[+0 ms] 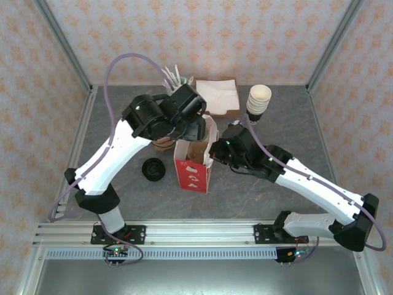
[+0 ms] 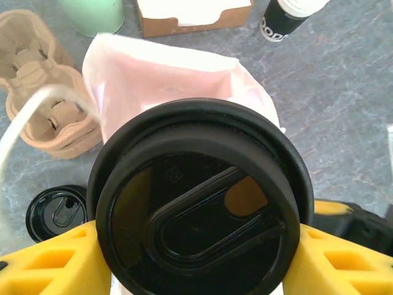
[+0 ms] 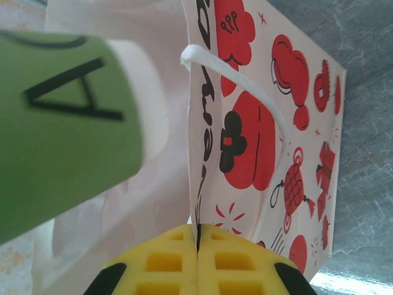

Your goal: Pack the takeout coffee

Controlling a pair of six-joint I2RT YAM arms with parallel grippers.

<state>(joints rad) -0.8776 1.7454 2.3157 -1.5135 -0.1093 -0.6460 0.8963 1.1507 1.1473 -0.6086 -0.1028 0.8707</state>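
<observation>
The takeout coffee (image 2: 196, 209) is a green paper cup (image 3: 61, 117) with a black lid on top and a white base. My left gripper (image 2: 196, 261) is shut on it, one yellow finger (image 2: 55, 261) on each side. It holds the cup over the open mouth of the red-and-white printed paper bag (image 1: 193, 172). From above, the left gripper (image 1: 189, 123) hides the cup. My right gripper (image 3: 198, 246) is shut on the bag's top edge (image 3: 198, 184), at the bag's right side (image 1: 215, 150). The bag's pale inside (image 2: 166, 80) lies below the cup.
A loose black lid (image 1: 153, 169) lies left of the bag. A brown cup carrier (image 2: 43, 92) sits behind it. At the back stand a mint-green cup of utensils (image 1: 175, 80), a napkin box (image 1: 218, 95) and a stack of cups (image 1: 258, 101).
</observation>
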